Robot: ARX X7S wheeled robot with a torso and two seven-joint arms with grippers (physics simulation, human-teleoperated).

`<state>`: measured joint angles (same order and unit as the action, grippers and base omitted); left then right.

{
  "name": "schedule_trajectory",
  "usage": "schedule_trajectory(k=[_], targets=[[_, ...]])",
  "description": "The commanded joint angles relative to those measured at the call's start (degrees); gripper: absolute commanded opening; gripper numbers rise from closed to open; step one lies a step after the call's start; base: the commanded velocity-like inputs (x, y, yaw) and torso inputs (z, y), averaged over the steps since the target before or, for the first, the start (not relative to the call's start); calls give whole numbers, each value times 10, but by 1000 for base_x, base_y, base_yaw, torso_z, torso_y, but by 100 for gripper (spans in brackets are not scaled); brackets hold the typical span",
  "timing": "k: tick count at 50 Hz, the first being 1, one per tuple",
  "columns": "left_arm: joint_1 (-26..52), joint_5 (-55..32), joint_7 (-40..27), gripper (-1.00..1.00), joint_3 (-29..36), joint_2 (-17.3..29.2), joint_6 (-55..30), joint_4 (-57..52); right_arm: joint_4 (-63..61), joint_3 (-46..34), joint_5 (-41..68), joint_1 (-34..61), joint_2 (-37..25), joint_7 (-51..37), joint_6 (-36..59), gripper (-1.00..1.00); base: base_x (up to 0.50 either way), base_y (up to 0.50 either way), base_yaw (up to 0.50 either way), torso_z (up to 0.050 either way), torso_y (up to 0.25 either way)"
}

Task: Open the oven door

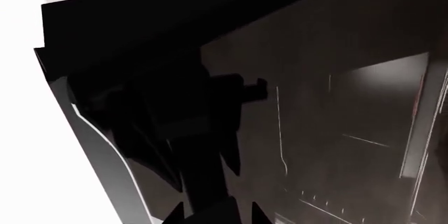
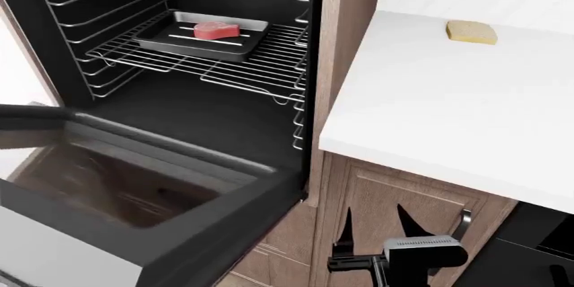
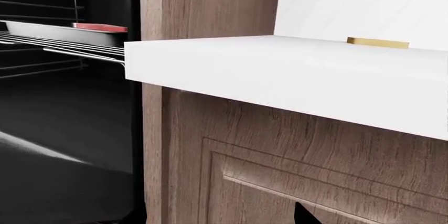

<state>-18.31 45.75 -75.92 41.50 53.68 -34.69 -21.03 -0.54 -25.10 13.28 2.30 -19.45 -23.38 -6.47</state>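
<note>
The oven door (image 2: 134,193) hangs wide open at the lower left of the head view, its dark glass tilted down and its grey edge strip (image 2: 54,253) nearest me. Behind it gapes the black cavity (image 2: 206,112). The left wrist view is filled by the same door glass (image 1: 336,129), seen very close. My left gripper (image 1: 217,214) shows only two fingertips, set apart, with a dark shape between them that I cannot make out. My right gripper (image 2: 375,223) is open and holds nothing, in front of the wooden cabinet door (image 2: 404,193). The right gripper (image 3: 217,219) barely shows in its own view.
A wire rack (image 2: 242,68) in the cavity carries a metal tray (image 2: 171,35) with a red piece of meat (image 2: 215,29). A white counter (image 2: 431,99) with a yellow sponge (image 2: 472,32) lies to the right. A black appliance front (image 2: 538,253) sits at the lower right.
</note>
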Motion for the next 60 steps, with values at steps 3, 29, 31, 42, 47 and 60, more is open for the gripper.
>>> schedule_trajectory(k=[3, 29, 31, 42, 47, 60], targets=[[-7, -155, 66, -100, 5, -16, 99, 101, 0, -1, 0, 1, 0, -1, -1, 100, 6, 4, -3, -3, 0], [-5, -170, 9, -100, 7, -44, 162, 193, 3, -5, -1, 2, -1, -4, -3, 100, 6, 4, -3, -1, 0], [-3, -170, 5, -100, 8, -47, 168, 203, 0, -5, -1, 2, -2, -5, -1, 100, 6, 2, -4, -5, 0], [-1, -170, -18, -100, 6, -56, 188, 233, 4, -6, -1, 4, -2, -6, -4, 100, 6, 3, -4, -1, 0], [7, -173, -26, -100, 8, -65, 206, 262, 3, -6, -2, 3, -2, -7, -5, 100, 5, 3, -4, -2, 0], [19, -179, -37, -100, 13, -86, 239, 321, 1, -8, -1, 3, -4, -9, -4, 100, 7, 6, -4, -1, 0]])
